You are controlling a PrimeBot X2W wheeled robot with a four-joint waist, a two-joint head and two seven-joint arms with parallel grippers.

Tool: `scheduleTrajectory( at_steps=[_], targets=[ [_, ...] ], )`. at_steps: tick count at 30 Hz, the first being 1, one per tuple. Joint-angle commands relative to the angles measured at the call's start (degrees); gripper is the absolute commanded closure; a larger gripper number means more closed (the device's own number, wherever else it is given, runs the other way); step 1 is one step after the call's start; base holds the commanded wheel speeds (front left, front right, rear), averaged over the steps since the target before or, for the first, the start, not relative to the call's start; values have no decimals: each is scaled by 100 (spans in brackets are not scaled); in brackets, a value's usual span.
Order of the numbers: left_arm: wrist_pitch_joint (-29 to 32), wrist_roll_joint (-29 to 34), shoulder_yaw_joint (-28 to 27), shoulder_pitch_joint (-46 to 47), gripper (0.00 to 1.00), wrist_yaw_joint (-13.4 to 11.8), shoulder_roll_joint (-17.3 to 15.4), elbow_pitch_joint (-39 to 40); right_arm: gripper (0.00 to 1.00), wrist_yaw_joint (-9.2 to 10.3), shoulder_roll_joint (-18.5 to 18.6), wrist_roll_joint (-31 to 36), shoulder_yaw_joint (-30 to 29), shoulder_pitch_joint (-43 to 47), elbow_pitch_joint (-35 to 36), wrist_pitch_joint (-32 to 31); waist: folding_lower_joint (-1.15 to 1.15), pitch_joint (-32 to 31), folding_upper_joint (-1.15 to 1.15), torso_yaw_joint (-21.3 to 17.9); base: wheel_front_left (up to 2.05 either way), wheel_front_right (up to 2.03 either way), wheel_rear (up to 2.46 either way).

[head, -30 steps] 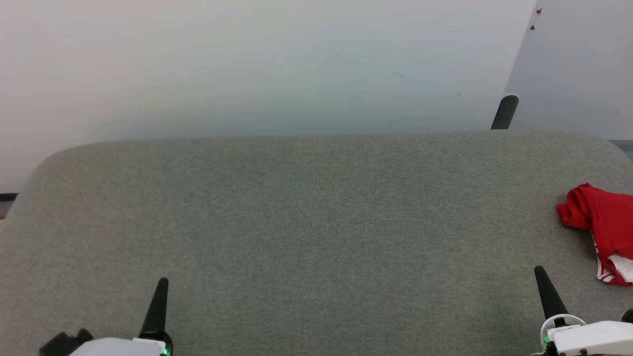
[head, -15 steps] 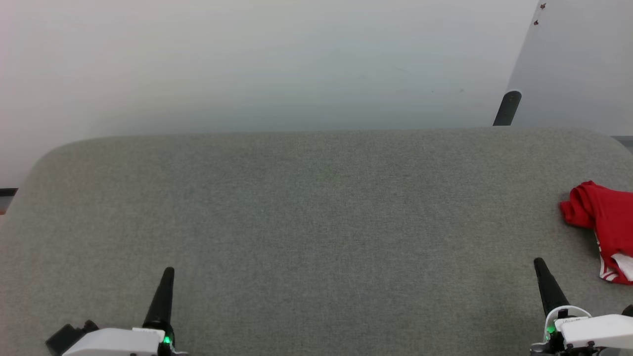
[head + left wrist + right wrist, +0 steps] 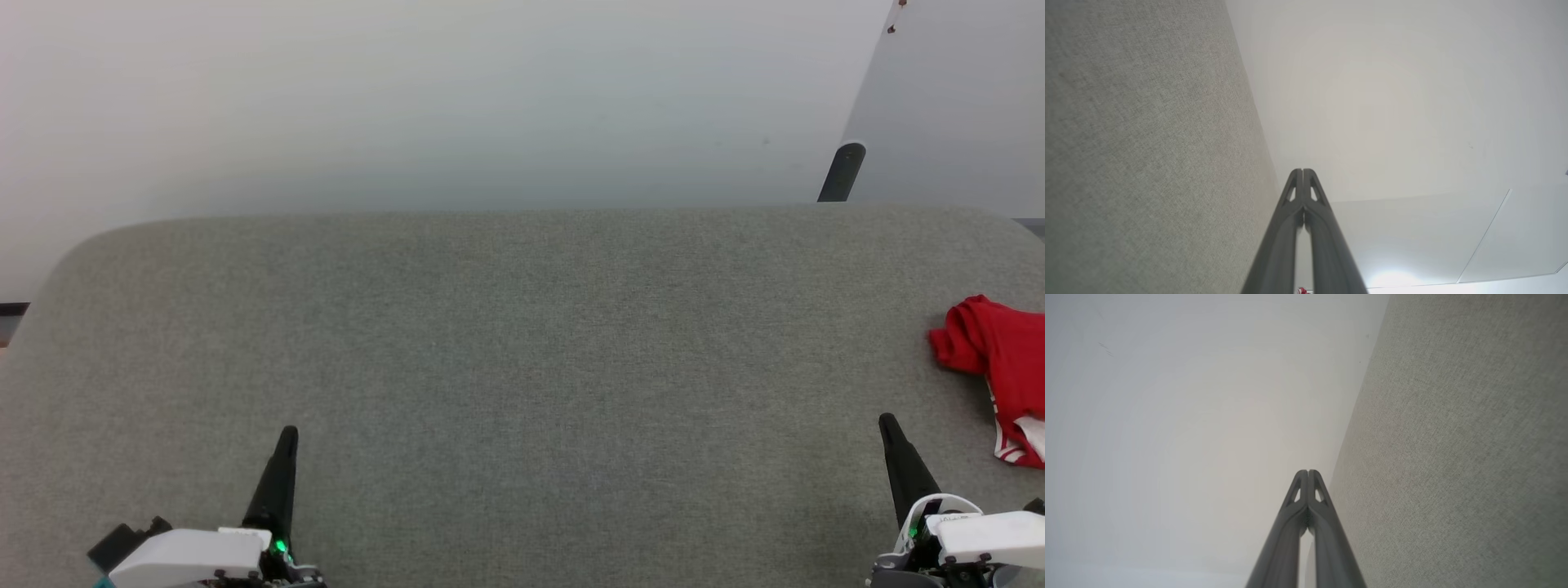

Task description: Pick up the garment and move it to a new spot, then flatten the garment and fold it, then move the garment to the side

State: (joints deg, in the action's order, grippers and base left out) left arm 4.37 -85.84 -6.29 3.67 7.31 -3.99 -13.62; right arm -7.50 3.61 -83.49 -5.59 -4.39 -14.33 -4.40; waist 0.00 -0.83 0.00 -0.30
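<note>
A grey fabric surface [image 3: 522, 367] is meeting a pale wall [image 3: 408, 98]. The garment [image 3: 1000, 367] is lying crumpled at its right edge. The left gripper [image 3: 287, 434] and right gripper [image 3: 886, 423] are hovering clenched, empty.

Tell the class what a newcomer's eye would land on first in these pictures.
The bright red garment stands out first, crumpled at the right edge of the wide grey fabric surface. Next come the dark pointed fingers of the left gripper at lower left and the right gripper at lower right, both shut, empty, and not touching the garment.
</note>
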Motion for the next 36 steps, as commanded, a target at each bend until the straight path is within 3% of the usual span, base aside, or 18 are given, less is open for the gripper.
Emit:
scheduleTrajectory(
  at_steps=[1, 21, 36],
  targets=[
    [30, -101, -25, 107, 100, 28, 13, 4, 100, 1, -13, -137, -38, -107, 36, -28, 0, 8, 0, 3, 0, 0, 0],
    [243, -675, -39, 300, 100, 32, 127, -52, 100, 2, -91, -927, -109, -238, 42, -232, 0, 100, 0, 30, 0, 0, 0],
    [238, -661, -35, 294, 100, 32, 121, -49, 100, 2, -86, -901, -104, -200, 37, -231, 0, 101, 0, 30, 0, 0, 0]
  ],
)
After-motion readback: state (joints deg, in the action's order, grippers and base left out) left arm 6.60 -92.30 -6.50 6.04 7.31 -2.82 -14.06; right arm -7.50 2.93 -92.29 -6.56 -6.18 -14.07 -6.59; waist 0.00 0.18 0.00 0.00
